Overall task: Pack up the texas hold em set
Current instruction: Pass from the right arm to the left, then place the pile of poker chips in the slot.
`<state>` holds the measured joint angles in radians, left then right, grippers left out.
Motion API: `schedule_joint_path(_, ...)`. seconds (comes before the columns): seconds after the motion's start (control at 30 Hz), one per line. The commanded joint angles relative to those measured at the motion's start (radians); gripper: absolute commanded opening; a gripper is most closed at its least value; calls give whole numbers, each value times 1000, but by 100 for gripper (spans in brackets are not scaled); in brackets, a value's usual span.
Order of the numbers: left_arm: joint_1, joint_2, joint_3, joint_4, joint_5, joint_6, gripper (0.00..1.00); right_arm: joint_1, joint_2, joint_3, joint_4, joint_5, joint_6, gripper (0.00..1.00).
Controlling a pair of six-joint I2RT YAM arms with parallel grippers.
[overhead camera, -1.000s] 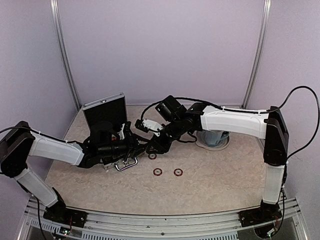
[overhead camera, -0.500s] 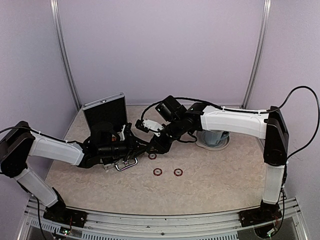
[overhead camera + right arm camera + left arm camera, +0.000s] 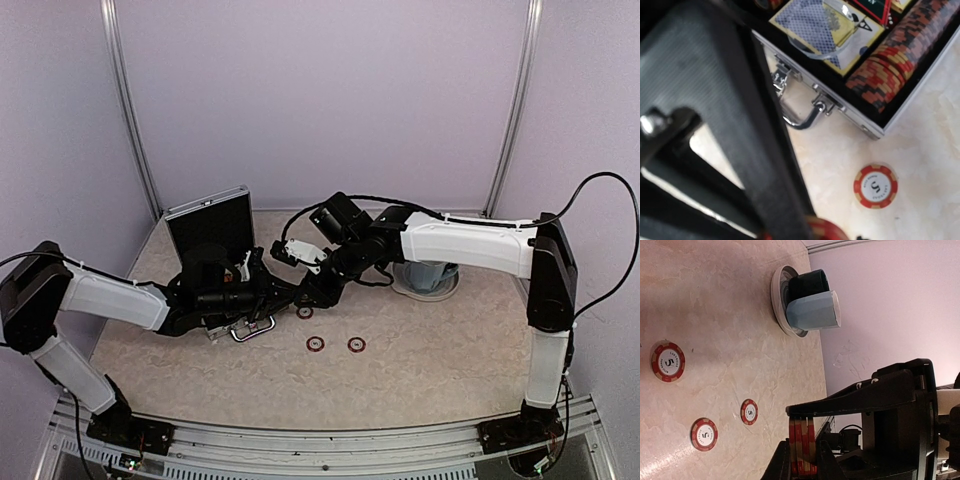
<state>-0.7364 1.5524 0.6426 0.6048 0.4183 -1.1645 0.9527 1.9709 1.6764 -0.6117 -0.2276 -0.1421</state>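
The silver briefcase point(image 3: 215, 222) stands open, its lid upright, behind my left arm. Its tray point(image 3: 860, 122) holds rows of red-and-yellow and dark chips point(image 3: 895, 55) and card boxes point(image 3: 815, 22). My left gripper point(image 3: 802, 460) is shut on the flat faces of a small stack of poker chips point(image 3: 802, 440), held on edge above the table. My right gripper point(image 3: 303, 292) meets it there, one finger point(image 3: 855, 400) lying on the stack's rim; the other finger is hidden. Three loose chips point(image 3: 305, 313) point(image 3: 316, 344) point(image 3: 356, 344) lie flat in front of the case.
A grey-blue cup point(image 3: 430, 272) on a round grey saucer point(image 3: 777, 300) stands behind my right forearm. The case's metal handle point(image 3: 802, 117) juts toward the loose chips. Both arms cross over the middle of the marbled tabletop point(image 3: 420, 370).
The left jaws have closed in on the chip stack. Both arms have stayed almost in place, and the three loose chips have not moved.
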Motion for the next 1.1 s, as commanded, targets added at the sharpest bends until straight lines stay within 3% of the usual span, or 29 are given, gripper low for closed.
schedule_joint_path(0.0,1,6,4,57,40,5,0,-2,-3,3,12,-10,4,43)
schedule_joint_path(0.2,16,-22,-10,52,38,8,0,-4,-9,-17,12,-2,13,72)
schedule_joint_path(0.37,43,-57,-9,-21,31,61,0,-12,-25,-34,16,-10,23,85)
schedule_joint_path(0.5,76,-114,36,-253,-34,223,0,-20,-60,-74,36,-25,30,87)
schedule_joint_path(0.7,88,-199,203,-739,-314,558,0,-53,-113,-159,83,-23,45,87)
schedule_joint_path(0.9,85,-203,362,-1048,-484,797,0,-92,-165,-246,160,-51,56,87)
schedule_joint_path(1.07,82,-117,487,-1237,-613,954,0,-118,-190,-316,240,-111,69,87)
